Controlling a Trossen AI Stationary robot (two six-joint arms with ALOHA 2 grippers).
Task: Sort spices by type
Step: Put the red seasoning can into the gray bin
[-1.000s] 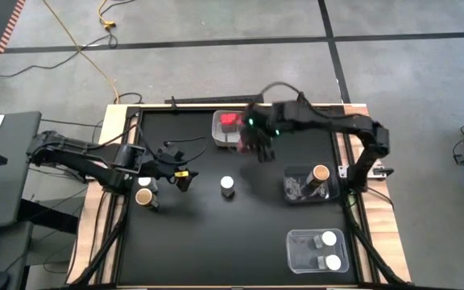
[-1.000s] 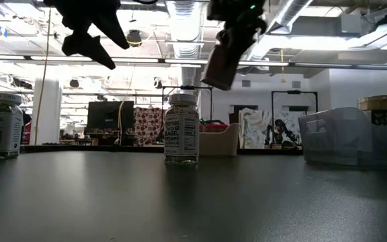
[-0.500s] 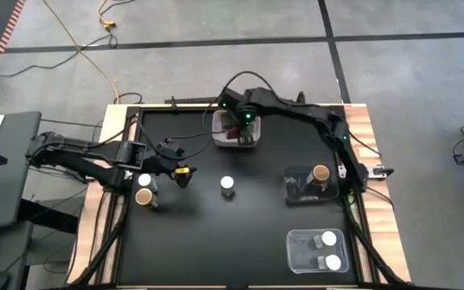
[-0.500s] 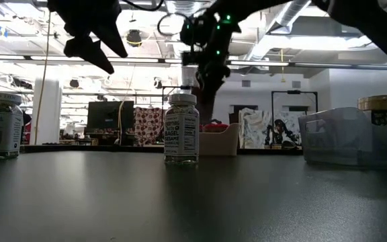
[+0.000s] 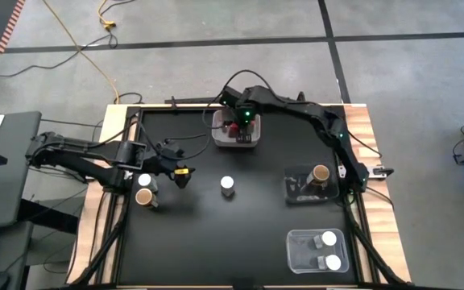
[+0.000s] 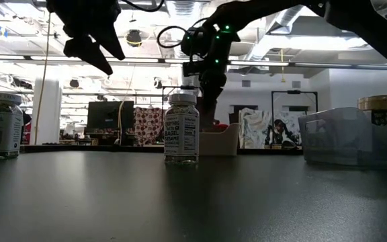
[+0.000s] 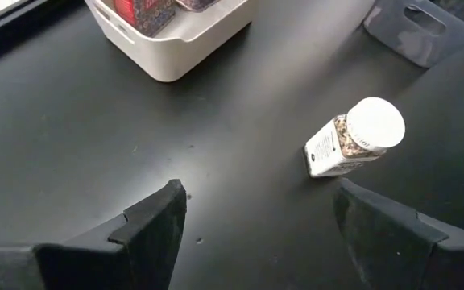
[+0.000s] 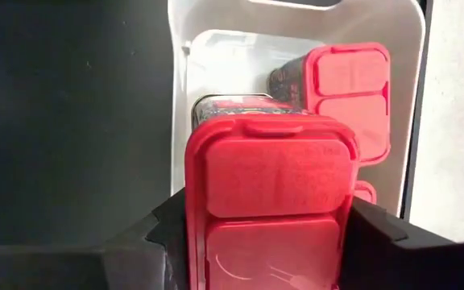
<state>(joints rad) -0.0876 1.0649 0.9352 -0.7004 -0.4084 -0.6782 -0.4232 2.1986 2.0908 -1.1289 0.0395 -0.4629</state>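
The red box sits clamped between the fingers of the right claw, directly above the white bin at the twelve o'clock side of the desk. One second ago this claw was beside the bin, toward three o'clock from it; half a second ago it reached the bin, and now it hangs over the bin's opening. The right wrist view shows another red box already standing inside, and free room next to it. So I judge that the transport is finished and only lowering and release remain for this box.

The white-lidded jar stands alone near the middle of the desk, not sorted yet. Two more jars, one with white lid and one brown, stand at nine o'clock, just under the left arm. The left claw has not moved in this second; it hovers with fingers spread and holds nothing, with the middle jar toward three o'clock of it. A brown-lidded jar is in the clear bin at three o'clock, and two white-lidded jars are in the clear bin near five o'clock.
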